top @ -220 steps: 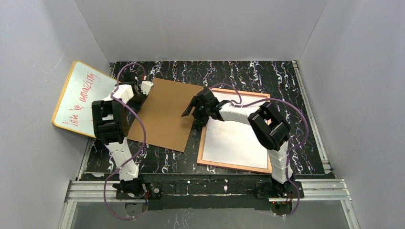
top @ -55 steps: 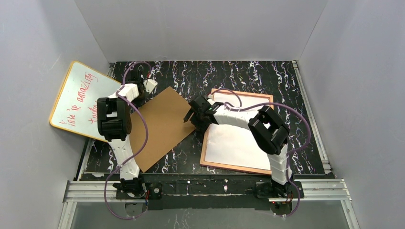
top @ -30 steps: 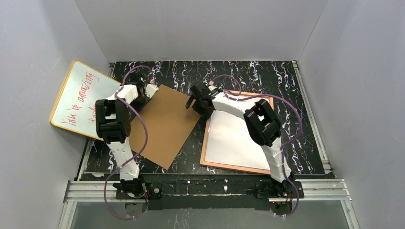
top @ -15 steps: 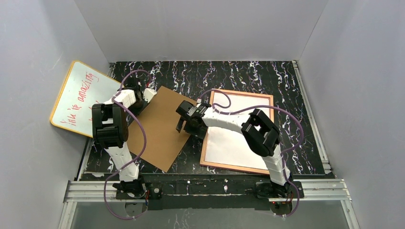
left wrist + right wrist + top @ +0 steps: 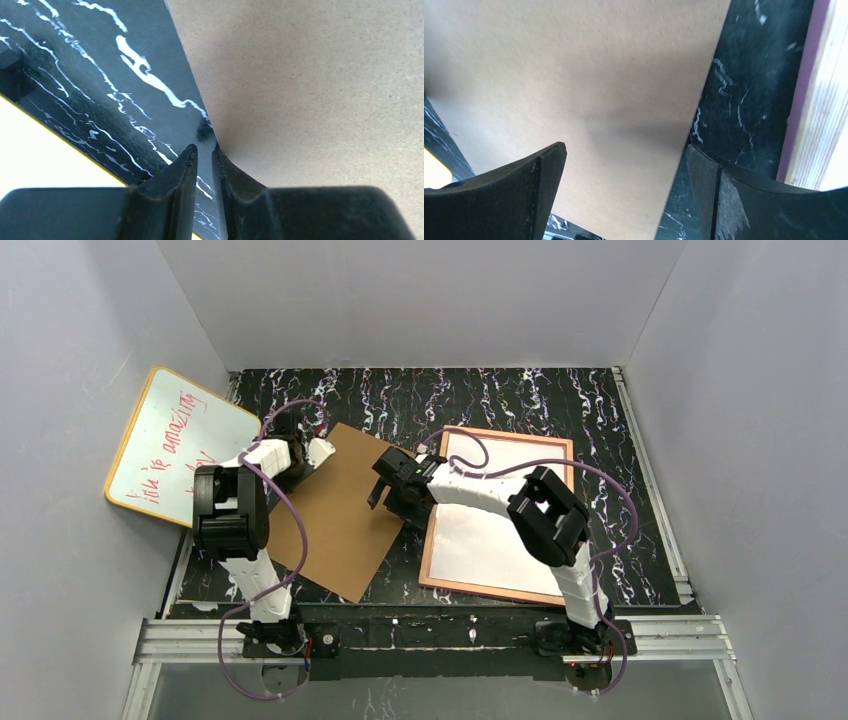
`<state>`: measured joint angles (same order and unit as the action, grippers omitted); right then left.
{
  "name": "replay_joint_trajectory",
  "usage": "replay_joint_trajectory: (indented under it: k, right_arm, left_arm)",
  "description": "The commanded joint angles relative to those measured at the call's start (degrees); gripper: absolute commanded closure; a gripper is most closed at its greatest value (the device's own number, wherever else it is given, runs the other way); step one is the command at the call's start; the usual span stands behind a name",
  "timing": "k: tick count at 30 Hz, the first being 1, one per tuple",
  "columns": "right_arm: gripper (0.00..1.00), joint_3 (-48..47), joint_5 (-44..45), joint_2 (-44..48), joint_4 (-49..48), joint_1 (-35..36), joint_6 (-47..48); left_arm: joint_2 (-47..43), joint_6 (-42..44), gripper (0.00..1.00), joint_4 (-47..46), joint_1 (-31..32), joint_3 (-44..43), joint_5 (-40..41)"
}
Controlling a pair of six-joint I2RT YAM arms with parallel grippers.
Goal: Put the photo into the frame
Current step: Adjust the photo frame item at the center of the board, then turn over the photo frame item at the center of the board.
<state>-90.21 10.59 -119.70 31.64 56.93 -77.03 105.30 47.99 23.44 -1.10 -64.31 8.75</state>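
Photo (image 5: 480, 550) lies white back up inside the frame (image 5: 520, 435). The frame rests face down on the surface (image 5: 400, 400) with its orange-tan reverse showing, just right of the right end effector (image 5: 624, 150) and partly under that arm. The print looks already seated, so what remains, as I read it, is closing it in with the brown backing board (image 5: 335, 520).

That board sits just left of the frame, and the right wrist view shows a strip of dark surface between them. Within the last second the right end effector has swung away from the frame's far-left corner and come down along the board's right edge. Its jaws have spread fully wide and now straddle that edge, holding nothing. The board has also turned from how it lay several seconds back.

Left end effector (image 5: 204, 148) stays nearly closed, up against the board's far-left edge, which meets the outside of its right finger. Beyond it, further left, leans the yellow-rimmed whiteboard (image 5: 170, 440), which plays no part here.

The right side is probably lining up a grip, so that both arms can carry the board over the photo.
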Motion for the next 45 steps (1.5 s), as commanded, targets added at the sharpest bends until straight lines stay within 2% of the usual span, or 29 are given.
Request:
replay_joint_trajectory:
  k: [1, 6, 9, 15, 20, 24, 30, 35, 45]
  right_arm:
    - [0.01, -0.9, 5.1, -2.3, -0.9, -2.9, -0.9]
    - [0.01, -4.9, 6.8, -2.9, 2.0, -5.3, 1.9]
    - [0.01, -3.8, 5.6, -1.9, 3.1, -5.2, 2.0]
    - [0.01, -2.5, 5.9, -0.4, 8.3, -1.4, 0.8]
    - [0.01, -2.4, 6.2, -1.0, 12.6, 0.6, 0.2]
    - [0.01, 0.5, 6.9, 0.9, 11.9, 1.7, -0.8]
    - [0.01, 4.3, 8.0, 2.6, 9.2, 2.7, -2.2]
    - [0.01, 8.3, 6.5, 3.5, 1.4, 2.6, -3.0]
    - [0.01, 4.1, 4.9, 0.4, 0.0, 2.1, -3.2]
  left_arm:
    - [6.0, -2.5, 0.81, 13.8, 4.1, 5.9, -12.3]
    - [6.7, -4.1, 0.82, 15.5, 5.5, 3.7, -13.1]
    - [6.7, -3.8, 0.83, 15.4, 4.4, 2.9, -11.5]
    - [6.2, -2.6, 0.83, 16.1, -1.3, -0.1, -9.5]
    - [4.1, -1.1, 0.83, 18.8, -5.0, -2.7, -11.4]
    - [4.3, -2.5, 0.83, 17.1, -6.7, -2.4, -13.1]
    - [9.3, -6.1, 0.81, 15.4, -6.8, -0.6, -17.6]
    - [11.5, -7.2, 0.81, 16.2, -5.9, -0.2, -21.0]
    - [12.3, -8.0, 0.81, 17.2, 0.3, 1.0, -24.4]
